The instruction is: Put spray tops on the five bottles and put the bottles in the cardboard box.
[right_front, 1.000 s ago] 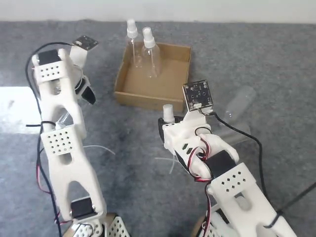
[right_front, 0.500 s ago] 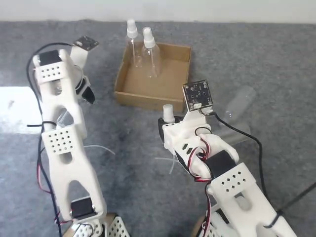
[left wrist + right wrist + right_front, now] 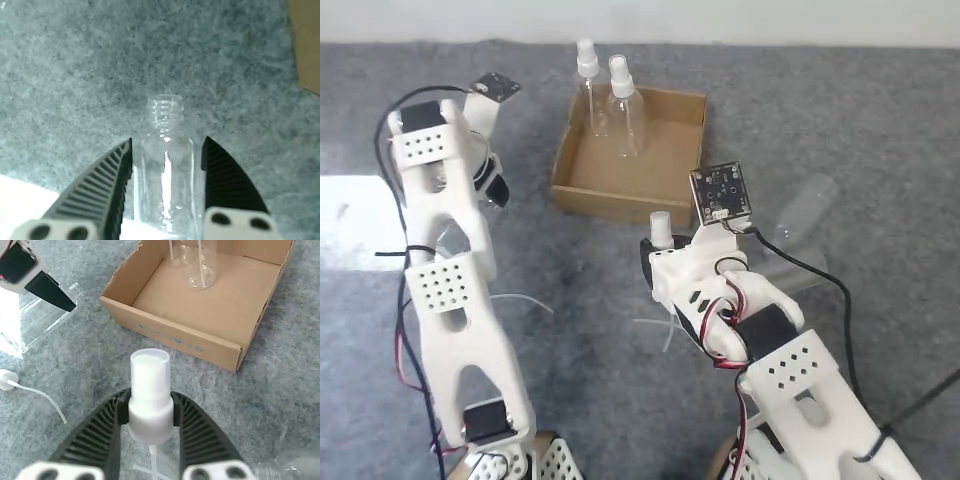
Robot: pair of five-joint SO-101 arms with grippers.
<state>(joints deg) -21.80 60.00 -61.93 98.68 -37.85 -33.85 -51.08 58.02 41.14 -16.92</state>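
**Each tool holds a part beside the cardboard box (image 3: 628, 205)**

We look down on a grey surface (image 3: 880, 130) with the open cardboard box near the middle. Two capped bottles (image 3: 625, 110) stand upright inside the box, close together in its far-left corner.

To the left of the box, just beside its left wall, the left tool (image 3: 167, 150) has an uncapped bottle (image 3: 166, 115) between its two dark fingers (image 3: 107, 185). The fingers press in close on either side of the clear body. The bare threaded neck points out past the fingertips.

In front of the box's near wall, the right tool (image 3: 150, 401) is closed around a white spray top (image 3: 149, 375). It grips the collar, with the nozzle head upright above the fingers and the thin tube hanging below. From above, we see this spray top just short of the box's near wall.

To the right of the box, a lying bottle (image 3: 805, 210) rests on its side on the surface. A loose spray top (image 3: 7, 380) with its tube lies on the surface, in front of the box and off to its left.
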